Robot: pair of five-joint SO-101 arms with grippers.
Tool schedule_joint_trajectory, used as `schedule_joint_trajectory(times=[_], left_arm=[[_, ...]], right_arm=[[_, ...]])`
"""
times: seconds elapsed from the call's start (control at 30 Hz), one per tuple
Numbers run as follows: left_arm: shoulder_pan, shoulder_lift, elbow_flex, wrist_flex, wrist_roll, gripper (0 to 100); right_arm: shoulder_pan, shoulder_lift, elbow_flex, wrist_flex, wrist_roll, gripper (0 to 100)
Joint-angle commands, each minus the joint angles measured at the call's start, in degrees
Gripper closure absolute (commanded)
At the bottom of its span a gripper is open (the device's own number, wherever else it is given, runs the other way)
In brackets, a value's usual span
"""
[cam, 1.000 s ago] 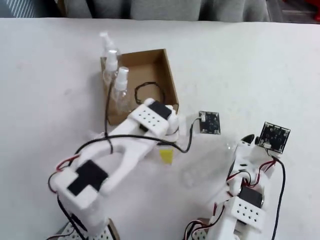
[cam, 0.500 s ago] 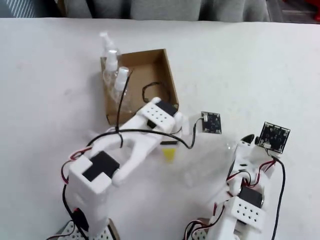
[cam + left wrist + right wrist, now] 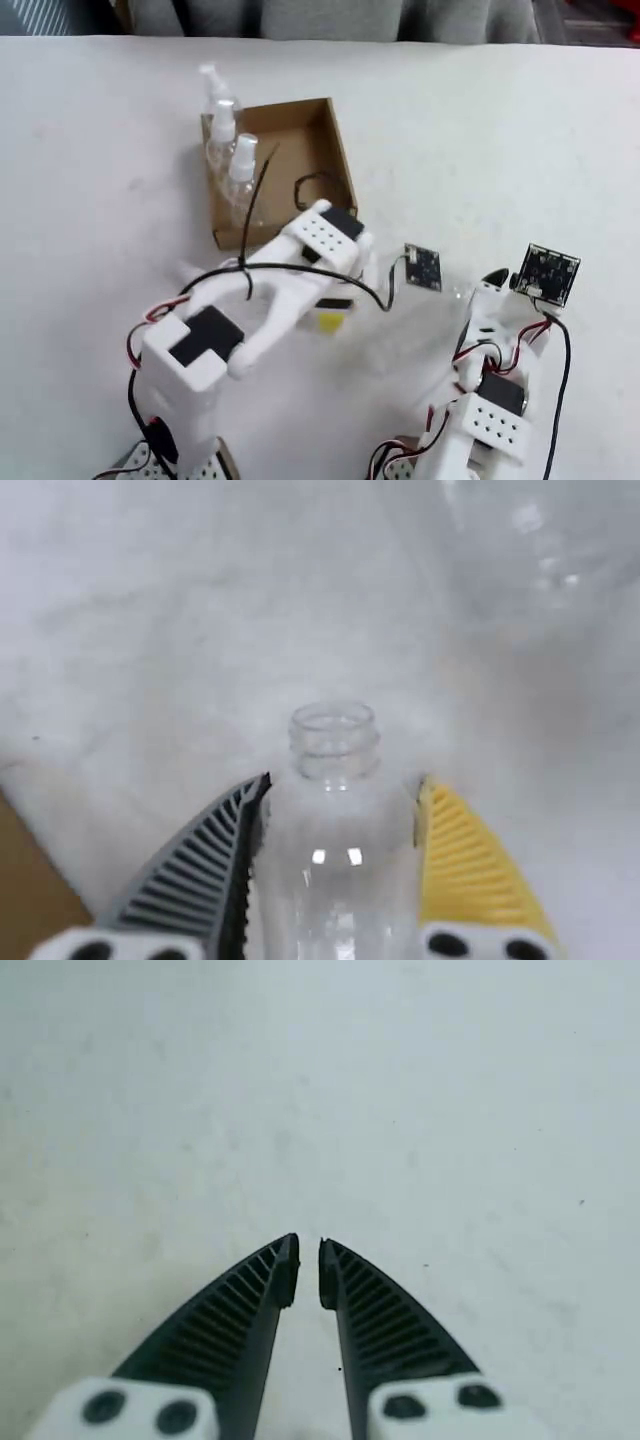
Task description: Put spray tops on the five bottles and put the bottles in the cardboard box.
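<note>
The left gripper [image 3: 343,783], with one ribbed grey finger and one ribbed yellow finger, is clamped on the shoulders of a clear plastic bottle with a bare threaded neck [image 3: 335,855], one finger pressing on each side. The bottle's long axis runs along the fingers, and its open mouth, with no spray top on it, points out past the fingertips, away from the wrist. Whether it rests on the white table [image 3: 500,130] or hangs just above it I cannot tell. A second clear plastic bottle [image 3: 520,540] shows beyond it, blurred. From above, the left arm's wrist sits just in front of the open brown cardboard box [image 3: 342,160], its yellow finger [image 3: 330,321] low over the table. Three clear bottles with white spray tops [image 3: 240,165] stand upright in a row along the box's left wall. The right gripper [image 3: 305,1260] is well apart from the box, its two black fingers drawn almost together with nothing between them
</note>
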Motion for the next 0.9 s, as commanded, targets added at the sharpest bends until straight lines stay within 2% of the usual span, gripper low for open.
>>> schedule_joint_trajectory(times=[0.0,0.27,0.53,0.67,0.73,0.87], left_arm=[[2.59,-6.11,-2.99,4.84,0.0,93],[-0.84,-16.66,-1.23,11.43,-0.09,93],[-2.33,-24.31,9.05,11.08,-0.44,93],[-2.33,-29.32,17.76,4.13,0.0,92],[-2.59,-30.81,22.15,0.26,0.44,87],[-2.59,-31.08,27.52,-5.63,6.59,78]], right_arm=[[-0.22,-0.84,0.44,-0.84,0.62,97.8],[-0.13,-0.75,0.44,-0.84,0.62,98.0],[-0.22,-0.57,0.44,-0.75,0.62,98.0],[0.04,-0.48,0.44,-0.75,0.62,98.1],[0.04,-0.48,0.44,-0.75,0.62,98.1],[0.04,-0.48,0.44,-0.75,0.62,98.1]])
